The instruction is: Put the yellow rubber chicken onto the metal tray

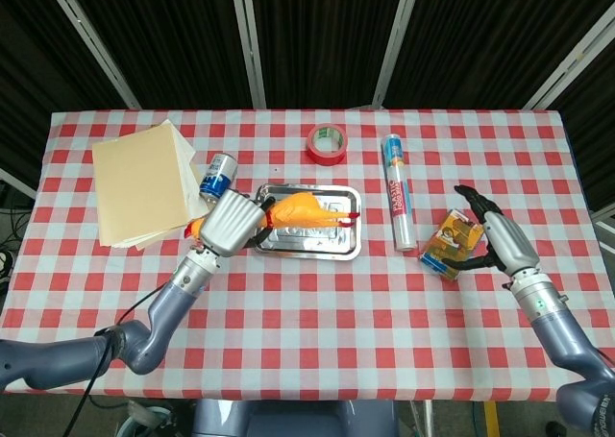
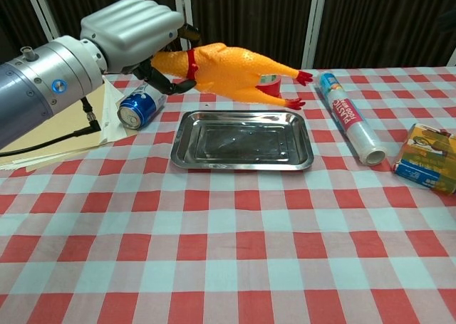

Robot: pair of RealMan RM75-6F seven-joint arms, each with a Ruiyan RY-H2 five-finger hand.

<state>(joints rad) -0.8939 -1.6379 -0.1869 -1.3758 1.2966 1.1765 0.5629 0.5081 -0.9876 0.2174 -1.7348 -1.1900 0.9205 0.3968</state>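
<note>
My left hand [image 1: 229,225] [image 2: 132,33] grips the yellow rubber chicken [image 1: 303,210] [image 2: 228,68] by its neck and head end. The chicken hangs in the air above the metal tray [image 1: 288,244] [image 2: 185,157], its red feet pointing toward my right. The tray lies flat on the checked cloth at mid-table, with nothing in it. My right hand [image 1: 500,241] is open, fingers spread, beside the small carton at the table's right side. The chest view does not show the right hand.
A blue can [image 1: 217,176] [image 2: 138,106] lies just left of the tray, close to my left hand. A plastic wrap roll [image 1: 397,193] [image 2: 350,118] lies right of the tray. Also here: a small carton [image 1: 449,247] [image 2: 428,159], red tape [image 1: 326,144], tan folders [image 1: 142,180].
</note>
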